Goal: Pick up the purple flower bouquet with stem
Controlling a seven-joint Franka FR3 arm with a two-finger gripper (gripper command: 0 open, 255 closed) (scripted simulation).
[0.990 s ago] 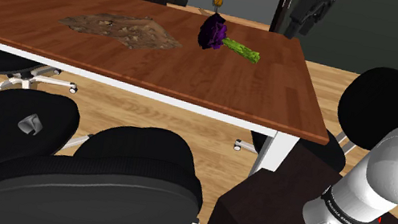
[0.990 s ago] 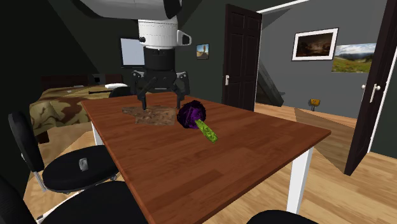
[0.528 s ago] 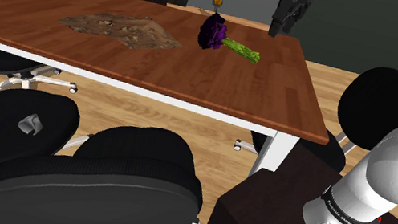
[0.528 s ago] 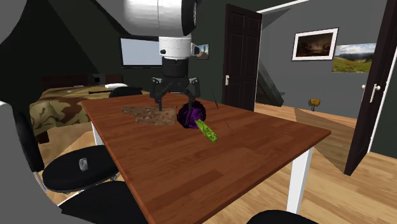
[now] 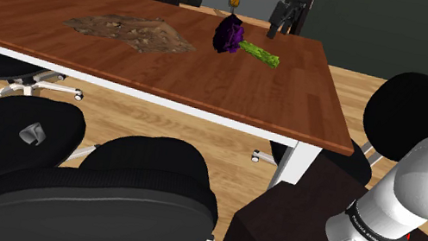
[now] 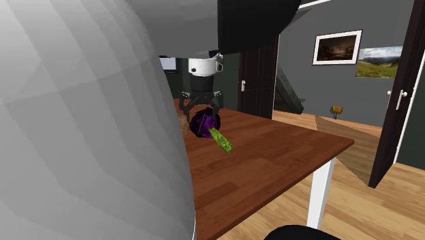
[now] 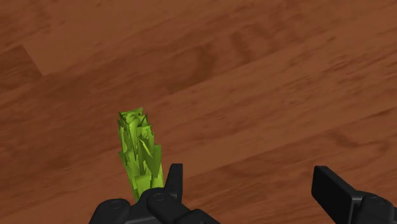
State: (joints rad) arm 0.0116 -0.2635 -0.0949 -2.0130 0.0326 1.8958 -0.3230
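Bouquet flat on table, green stem just outside one finger, not between. Fingers spread wide, holding nothing. Probably light, blossoms soft and crushable; best taken across the stiffer stem, near its middle.

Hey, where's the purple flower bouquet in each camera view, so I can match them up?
Shoulder view: bouquet lies on the table's far side, upper middle.
Second exterior view: left of centre, just below the gripper.
Wrist view: its green stem beside one of the fingers.
Shared landmark: the green stem.

Wooden table — bouquet, brown patch
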